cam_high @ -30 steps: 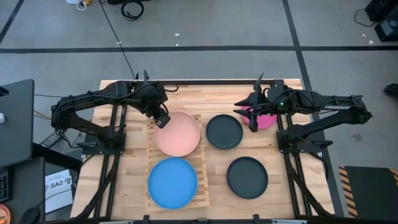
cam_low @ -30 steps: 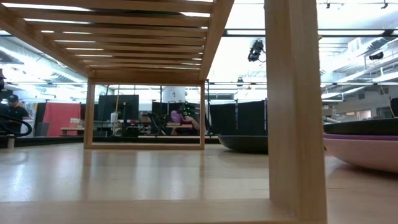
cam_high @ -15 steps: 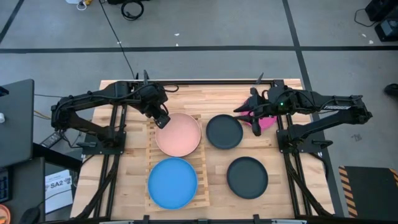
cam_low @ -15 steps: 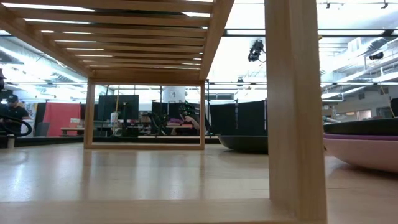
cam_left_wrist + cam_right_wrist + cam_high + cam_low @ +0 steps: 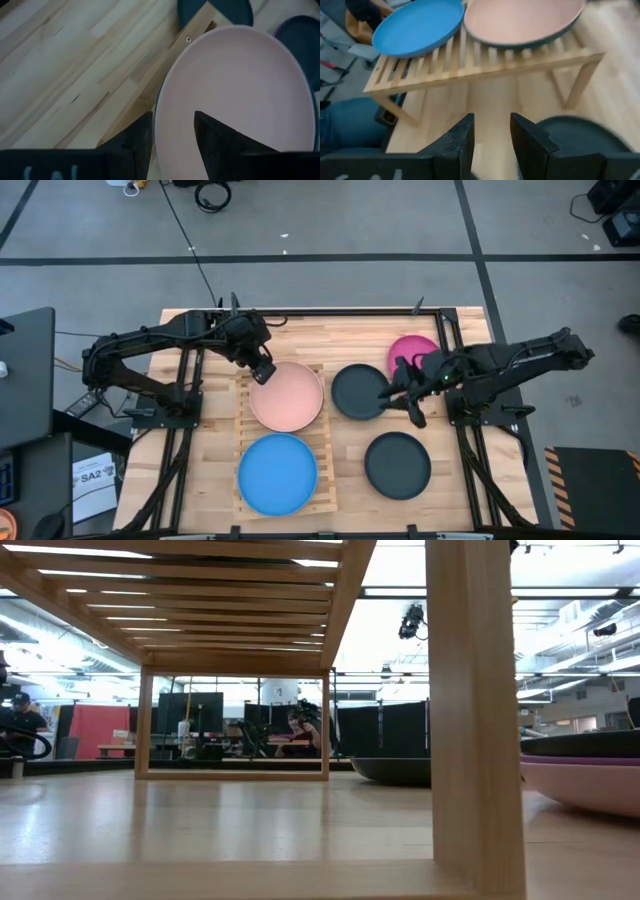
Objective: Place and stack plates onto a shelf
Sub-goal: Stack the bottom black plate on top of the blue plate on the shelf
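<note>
A pale plank tabletop [image 5: 210, 480] sits on a grey floor crossed by dark tape lines, and the low view looks under the shelf into a lit workshop with a person seated far back. The wooden slatted shelf [image 5: 322, 480] carries the salmon pink plate [image 5: 287, 395] at its 12 o'clock end and the blue plate [image 5: 277, 473] at its 6 o'clock end. Off the shelf lie a dark grey plate [image 5: 358, 391], a second dark grey plate [image 5: 397, 465] at 5 o'clock, and the magenta plate [image 5: 412, 352] at 1 o'clock, flat on the table.

The left gripper [image 5: 262, 372] sits at the pink plate's 10 o'clock rim, fingers [image 5: 212, 132] apart, straddling the rim.

A second ago the right gripper [image 5: 408, 395] was open and empty above the magenta plate near the table's far edge. Now the gripper has swung over to the first dark grey plate's 3 o'clock edge, fingers [image 5: 525, 135] apart and holding nothing.
</note>
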Robot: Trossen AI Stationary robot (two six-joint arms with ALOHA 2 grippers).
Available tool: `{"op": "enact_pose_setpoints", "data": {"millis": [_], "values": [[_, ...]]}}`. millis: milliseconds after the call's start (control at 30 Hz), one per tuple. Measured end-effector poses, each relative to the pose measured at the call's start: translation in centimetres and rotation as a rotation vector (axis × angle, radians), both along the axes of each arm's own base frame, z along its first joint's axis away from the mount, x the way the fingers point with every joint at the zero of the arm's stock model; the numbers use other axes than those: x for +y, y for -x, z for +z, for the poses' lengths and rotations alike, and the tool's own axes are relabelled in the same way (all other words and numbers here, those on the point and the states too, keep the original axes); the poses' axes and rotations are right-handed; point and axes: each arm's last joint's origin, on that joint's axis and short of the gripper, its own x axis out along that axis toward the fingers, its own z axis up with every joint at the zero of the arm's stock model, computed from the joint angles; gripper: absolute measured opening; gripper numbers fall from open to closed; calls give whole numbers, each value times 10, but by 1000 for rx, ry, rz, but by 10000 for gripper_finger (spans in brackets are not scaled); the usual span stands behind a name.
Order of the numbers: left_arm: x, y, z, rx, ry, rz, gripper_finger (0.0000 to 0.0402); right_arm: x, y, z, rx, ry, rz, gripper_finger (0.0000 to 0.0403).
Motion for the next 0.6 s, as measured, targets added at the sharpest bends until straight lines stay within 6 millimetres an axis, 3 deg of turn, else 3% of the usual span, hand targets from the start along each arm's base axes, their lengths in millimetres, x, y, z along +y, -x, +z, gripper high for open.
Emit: {"op": "enact_pose_setpoints", "data": {"millis": [300, 600], "values": [[0, 3, 11, -64, -31, -22, 151, 18, 3, -29, 67, -72, -29, 128], [-19, 46, 42, -172, -173, -27, 151, 48, 7, -35, 83, -106, -54, 128]]}}
